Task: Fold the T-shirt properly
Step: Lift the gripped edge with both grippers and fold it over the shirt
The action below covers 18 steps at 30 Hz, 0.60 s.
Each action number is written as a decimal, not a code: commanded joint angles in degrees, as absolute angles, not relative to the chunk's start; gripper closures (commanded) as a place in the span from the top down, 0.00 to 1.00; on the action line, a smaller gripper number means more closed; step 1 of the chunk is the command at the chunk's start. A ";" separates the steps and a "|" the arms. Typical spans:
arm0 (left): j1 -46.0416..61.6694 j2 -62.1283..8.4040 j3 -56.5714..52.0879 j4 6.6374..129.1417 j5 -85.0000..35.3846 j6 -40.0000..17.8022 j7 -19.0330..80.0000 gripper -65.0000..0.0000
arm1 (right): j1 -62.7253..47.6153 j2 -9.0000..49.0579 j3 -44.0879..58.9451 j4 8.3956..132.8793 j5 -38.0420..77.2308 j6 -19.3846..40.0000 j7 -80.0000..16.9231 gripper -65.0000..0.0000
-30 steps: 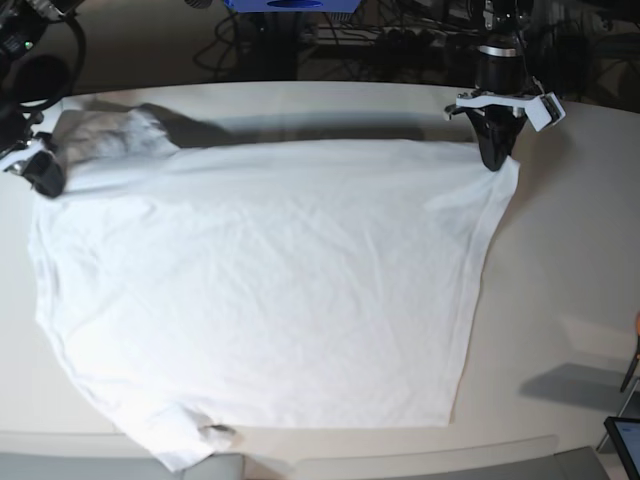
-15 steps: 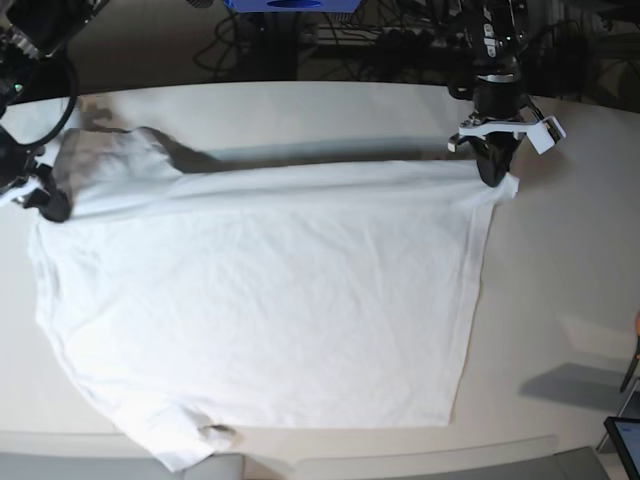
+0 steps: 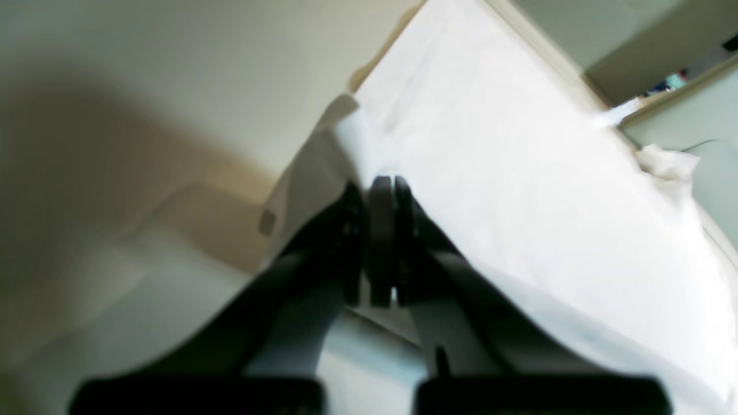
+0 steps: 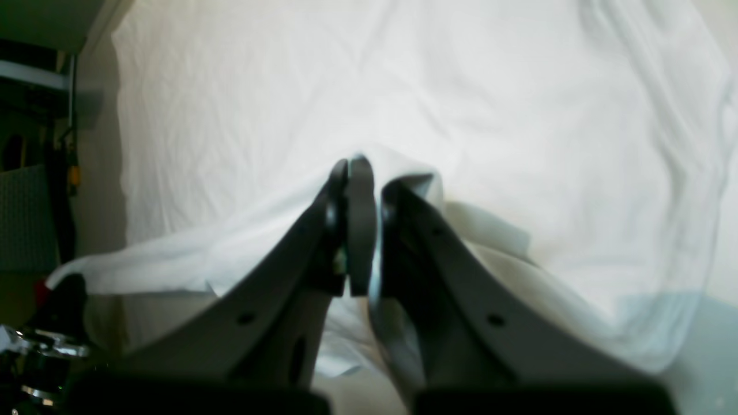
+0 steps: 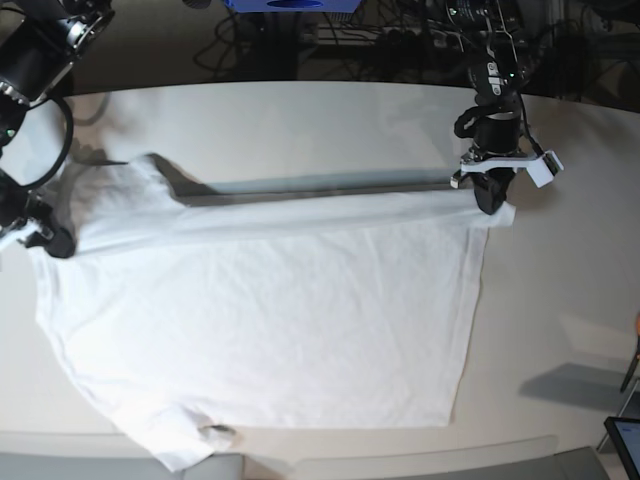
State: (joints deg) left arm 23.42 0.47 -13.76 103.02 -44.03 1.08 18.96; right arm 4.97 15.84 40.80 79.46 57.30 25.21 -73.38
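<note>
So here's where we're at: both grippers are clamped down tight on the shirt [image 5: 270, 310], one at each end of its far edge. Our left gripper [image 5: 490, 205] has its jaws pressed together with a corner of fabric pinched between them, and in the left wrist view the cloth wraps right over the tips of the left gripper [image 3: 380, 187]. Our right gripper [image 5: 55, 243] is doing the same at the other end; the right wrist view shows its jaws closed on a little peak of fabric at the right gripper [image 4: 360, 167].

The bit that matters for the next move: the whole body of the shirt lies ahead of and below both sets of fingers, spread flat on the table [image 5: 300, 110] toward the near edge. The edge we're holding runs in a straight line from one gripper to the other, pulled fairly taut and lifted well up, judging by the shadow band behind it. So the fold axis is parallel to that line.

Neither arm is really nearer, each owns its own corner. We'd guess both need to travel together toward the near hem, keeping the held edge straight, or it'll land skewed.
</note>
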 commanded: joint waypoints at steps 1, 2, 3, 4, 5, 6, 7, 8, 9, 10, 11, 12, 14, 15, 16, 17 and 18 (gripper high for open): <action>22.29 0.04 -14.29 103.08 -44.00 1.27 17.19 0.00 | 6.55 17.27 40.13 79.60 58.33 25.19 -71.08 0.00; 21.41 0.04 -14.29 102.20 -44.00 1.27 17.19 0.00 | 7.08 17.36 39.25 78.90 58.33 25.10 -70.37 0.00; 20.70 0.04 -14.29 101.41 -44.00 1.27 17.19 0.00 | 7.43 17.45 38.64 78.20 58.33 24.48 -69.85 0.00; 20.00 0.04 -14.29 100.70 -43.91 1.27 17.19 0.00 | 7.69 17.54 38.20 77.58 58.33 23.34 -69.49 0.00; 19.21 0.04 -14.29 99.82 -43.91 1.27 17.19 0.00 | 7.96 17.80 38.02 76.97 58.33 22.02 -69.14 0.00; 18.33 -0.04 -14.29 99.03 -43.74 1.27 17.19 0.00 | 8.13 17.89 38.02 76.18 58.33 20.97 -68.70 0.00; 17.36 -0.13 -14.29 98.24 -43.74 1.27 17.19 0.00 | 8.22 17.89 38.02 75.47 58.42 20.44 -68.09 0.00; 16.40 -0.22 -14.29 97.54 -43.74 1.27 17.19 0.00 | 8.48 17.89 37.93 74.86 58.42 20.18 -67.30 0.00; 15.52 -0.22 -14.29 97.10 -43.74 1.27 17.19 0.00 | 8.92 17.98 37.93 74.42 58.42 20.09 -66.77 0.00; 14.81 -0.22 -14.29 96.66 -43.65 1.27 17.19 0.00 | 9.10 18.15 37.85 73.98 58.42 20.00 -66.42 0.00; 14.02 -0.31 -14.11 96.13 -43.65 1.27 17.19 0.00 | 9.19 18.15 37.85 73.54 58.42 19.91 -66.24 0.00; 13.05 -0.31 -14.02 95.52 -43.65 1.27 17.27 0.00 | 9.27 18.24 37.85 73.10 58.33 19.91 -66.15 0.00; 11.47 -0.31 -13.93 94.29 -43.56 1.27 17.27 0.00 | 9.98 18.24 37.85 72.31 58.33 19.82 -66.15 0.00; 10.77 -0.31 -13.85 93.67 -43.56 1.27 17.27 0.00 | 10.33 18.24 37.49 71.69 58.07 19.82 -66.15 0.00; 10.07 -0.31 -13.85 92.97 -43.56 1.27 17.27 0.00 | 10.59 18.24 36.79 70.90 57.27 19.82 -66.15 0.00; 9.63 -0.31 -13.85 92.26 -43.56 1.27 17.27 0.00 | 10.68 18.24 36.35 70.55 56.40 19.82 -65.71 0.00; 9.36 -0.31 -13.85 91.21 -43.56 1.27 17.27 0.00 | 11.03 18.24 35.82 70.37 55.25 19.82 -64.92 0.00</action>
